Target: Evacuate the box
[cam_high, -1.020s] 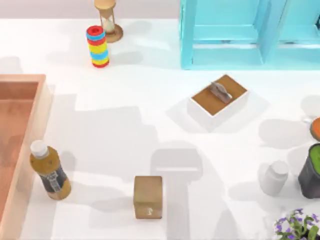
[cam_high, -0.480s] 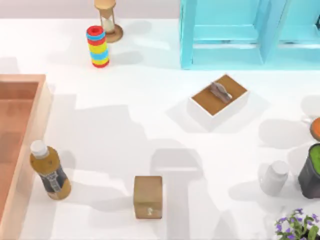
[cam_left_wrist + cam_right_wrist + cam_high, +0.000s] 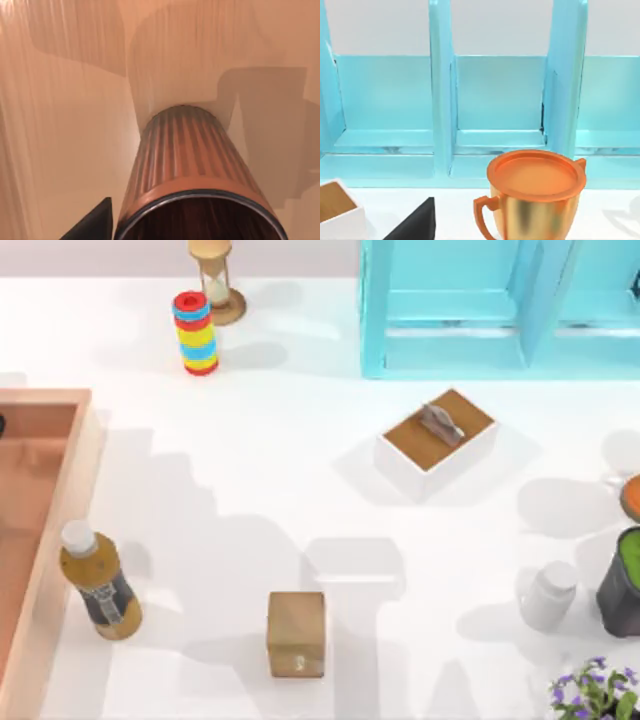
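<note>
The box (image 3: 40, 530), a big orange-brown wooden crate, sat at the counter's (image 3: 260, 490) nine o'clock edge. The left wrist view looked down onto its wooden floor (image 3: 60, 125), where a ribbed orange-brown cup (image 3: 190, 170) stood upright; one dark fingertip (image 3: 95, 222) of the left hand showed just beside the cup's rim, and whether that hand was spread or pressed together could not be told. Outside the box, just beside its wall at eight o'clock, stood an amber bottle (image 3: 98, 582) with a white cap.
</note>
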Controlling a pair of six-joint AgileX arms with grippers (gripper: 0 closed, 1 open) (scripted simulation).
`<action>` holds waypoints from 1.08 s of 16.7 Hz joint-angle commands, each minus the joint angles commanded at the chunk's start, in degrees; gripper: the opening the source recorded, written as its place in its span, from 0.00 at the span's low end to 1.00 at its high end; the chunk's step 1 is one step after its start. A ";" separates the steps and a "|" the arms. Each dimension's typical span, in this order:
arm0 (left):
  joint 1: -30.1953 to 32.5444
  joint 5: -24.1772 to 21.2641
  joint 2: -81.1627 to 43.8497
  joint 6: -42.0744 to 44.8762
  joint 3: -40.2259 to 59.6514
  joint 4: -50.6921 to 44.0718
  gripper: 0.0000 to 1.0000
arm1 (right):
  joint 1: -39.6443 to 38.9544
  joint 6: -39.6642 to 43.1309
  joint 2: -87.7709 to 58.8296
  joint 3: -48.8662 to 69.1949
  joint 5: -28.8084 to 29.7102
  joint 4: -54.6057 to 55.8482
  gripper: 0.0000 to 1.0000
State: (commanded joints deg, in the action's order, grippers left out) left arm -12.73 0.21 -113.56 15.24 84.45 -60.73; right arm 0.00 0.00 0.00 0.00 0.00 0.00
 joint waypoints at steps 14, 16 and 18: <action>-0.14 -0.01 -0.17 0.16 -3.95 4.21 0.55 | 0.00 0.00 0.00 0.00 0.00 0.00 1.00; -0.14 -0.01 -0.17 0.16 -3.95 4.21 0.40 | 0.00 0.00 0.00 0.00 0.00 0.00 1.00; -0.14 -0.01 -0.17 0.16 -3.95 4.21 0.25 | 0.00 0.00 0.00 0.00 0.00 0.00 1.00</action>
State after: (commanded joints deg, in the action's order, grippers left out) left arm -12.87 0.19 -113.74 15.40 80.50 -56.53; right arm 0.00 0.00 0.00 0.00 0.00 0.00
